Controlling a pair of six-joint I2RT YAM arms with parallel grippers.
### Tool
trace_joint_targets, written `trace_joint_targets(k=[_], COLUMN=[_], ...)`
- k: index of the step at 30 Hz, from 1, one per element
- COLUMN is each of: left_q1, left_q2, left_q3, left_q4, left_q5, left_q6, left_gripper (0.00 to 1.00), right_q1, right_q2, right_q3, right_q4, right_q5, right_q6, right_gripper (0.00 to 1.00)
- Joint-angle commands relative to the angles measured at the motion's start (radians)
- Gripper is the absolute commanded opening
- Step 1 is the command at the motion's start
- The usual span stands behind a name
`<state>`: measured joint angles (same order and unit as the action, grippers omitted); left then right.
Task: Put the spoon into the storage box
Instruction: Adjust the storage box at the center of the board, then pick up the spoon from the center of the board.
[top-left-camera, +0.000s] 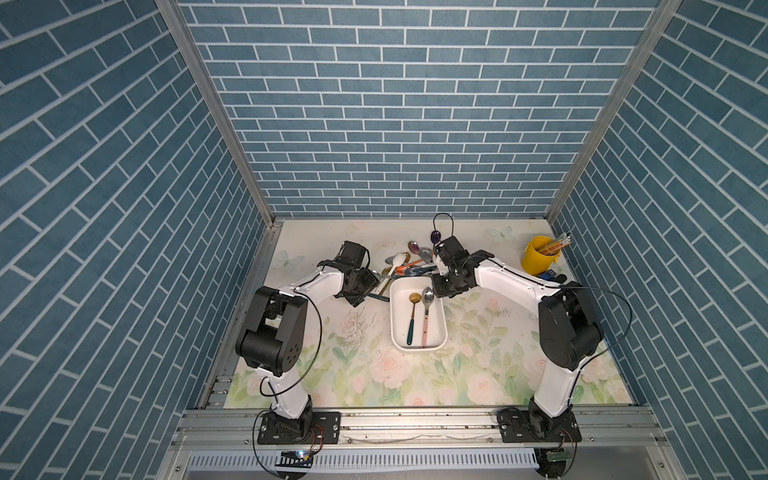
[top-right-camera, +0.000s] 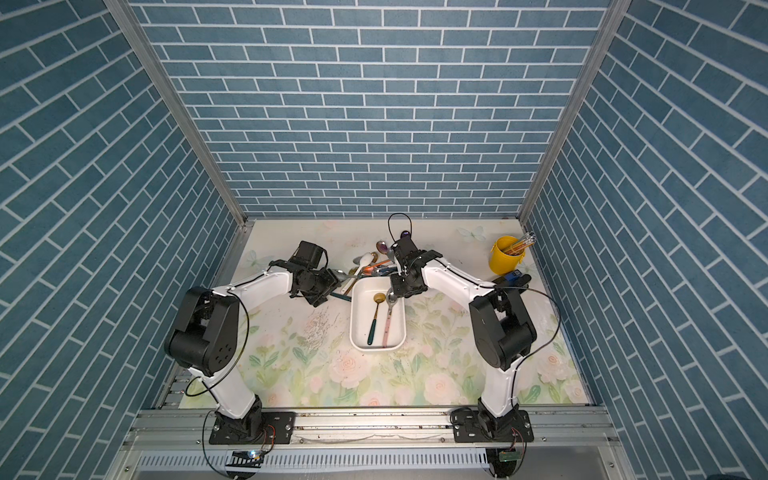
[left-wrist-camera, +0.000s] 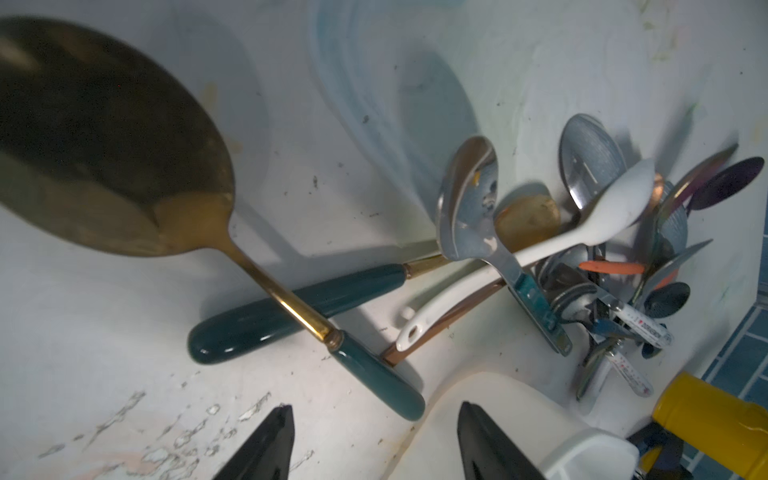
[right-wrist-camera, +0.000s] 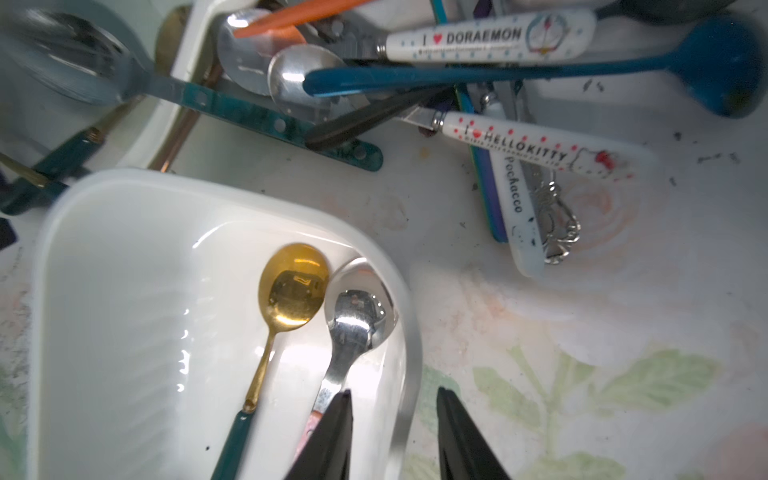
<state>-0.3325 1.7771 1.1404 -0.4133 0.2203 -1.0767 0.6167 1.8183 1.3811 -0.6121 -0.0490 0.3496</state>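
One storage box (top-left-camera: 419, 348), two spoons (top-left-camera: 414, 297) inside, one yellow cup (top-left-camera: 536, 259)

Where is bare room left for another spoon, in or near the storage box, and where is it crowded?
Free: storage box floor left of the gold spoon; tabletop on the box's near side. Crowded: spoon pile behind it.

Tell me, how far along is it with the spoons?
Done: a gold spoon and a silver spoon lie in the storage box. In hand: nothing; the right gripper hangs open over the box's corner, the left gripper open beside the pile of spoons. Left: that pile, behind the box.
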Motion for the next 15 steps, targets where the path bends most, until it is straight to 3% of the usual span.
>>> trace_joint_targets(k=[1, 9, 15], left_q1=[0.003, -0.014, -0.025], left_q2=[0.028, 0.107, 0.136], left_q3=[0.023, 0.081, 0.089], left_q4=[-0.024, -0.056, -0.091], left_q5=[-0.047, -0.070, -0.079], left_q6=[-0.049, -0.059, -0.044], left_gripper=[0.68, 0.66, 0.58], right_q1=[-0.032, -0.107, -0.140], right_q2=[-0.074, -0.146, -0.176], right_q3=[-0.008, -0.117, -0.185], right_q4=[-0.019, 0.027, 0.047], right_q5=[-0.001, -0.020, -0.050], right_q6=[-0.035, -0.051, -0.063], right_gripper=[0.38, 0.38, 0.39])
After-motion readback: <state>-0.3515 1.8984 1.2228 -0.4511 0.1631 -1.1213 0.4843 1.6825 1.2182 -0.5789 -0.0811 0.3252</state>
